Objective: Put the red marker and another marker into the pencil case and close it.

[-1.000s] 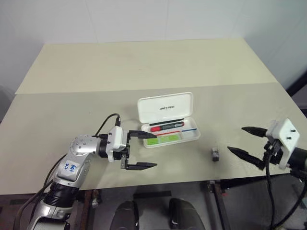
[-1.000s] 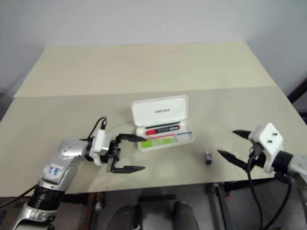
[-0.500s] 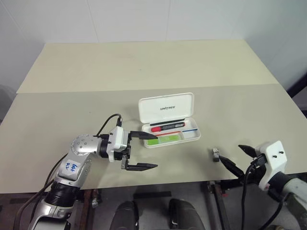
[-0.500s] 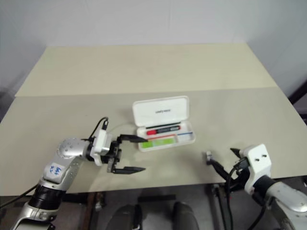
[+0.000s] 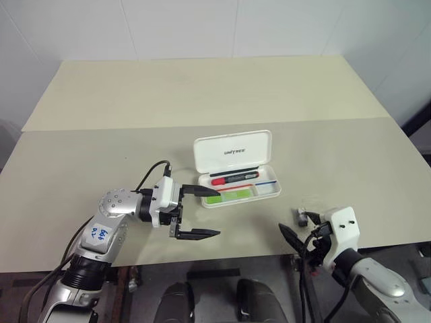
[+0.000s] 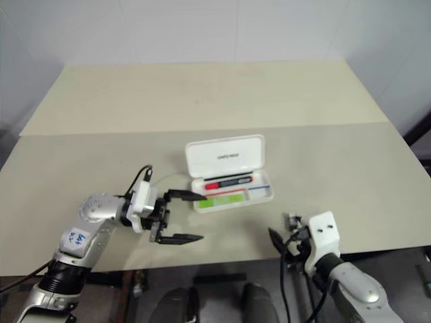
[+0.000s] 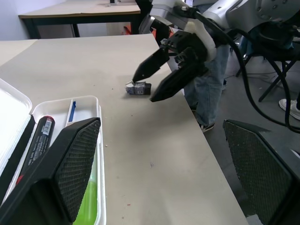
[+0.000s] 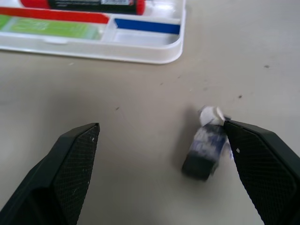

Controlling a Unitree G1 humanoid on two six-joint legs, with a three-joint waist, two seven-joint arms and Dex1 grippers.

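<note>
The pencil case (image 5: 237, 167) lies open near the middle of the table (image 5: 101, 148), lid tipped back. The red marker is already in its tray, along the hinge side, with a flat lime-green piece (image 5: 232, 195) just in front of it. Each lies lengthwise, long axis parallel to the case's own, and the marker's red cap points toward the case's left end.

The left claw (image 5: 198, 212) hovers just off the case's left front corner, jaws wide and empty, one finger overlapping the tray rim (contact cannot be told). The right claw (image 5: 296, 232) is well to the case's right, also spread wide and empty, with one finger beside the small grey block (image 5: 300, 217).

Picking up the small block and putting it in seems left before closing. Risks: the right claw nudging the block off the table edge, or the left finger pushing the tray sideways instead of folding the lid.
</note>
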